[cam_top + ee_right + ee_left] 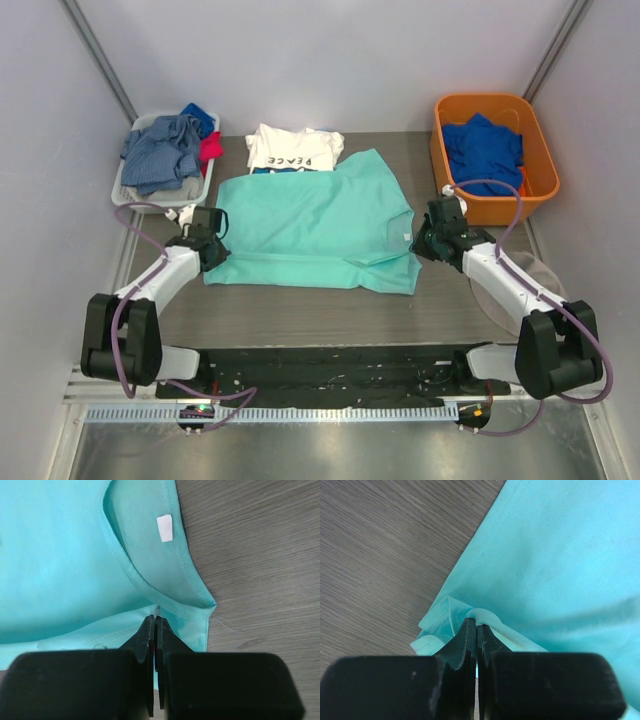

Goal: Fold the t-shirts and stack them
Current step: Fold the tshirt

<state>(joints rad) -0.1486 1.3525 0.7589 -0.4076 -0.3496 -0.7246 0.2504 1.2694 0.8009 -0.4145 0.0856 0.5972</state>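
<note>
**Pinched at both ends**

At left gripper: clamped tight on a bunched hem corner of the mint-teal t-shirt — spread flat in the middle, overlapping the near edge of the white t-shirt. At right gripper: clamped tight on the neckline.

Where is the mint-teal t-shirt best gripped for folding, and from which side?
By its side edges: the mint-teal t-shirt lies flat, neckline rightward, so only edges lift: the left gripper pinches the hem from the left, the right gripper the shoulder beside the neckline.
</note>
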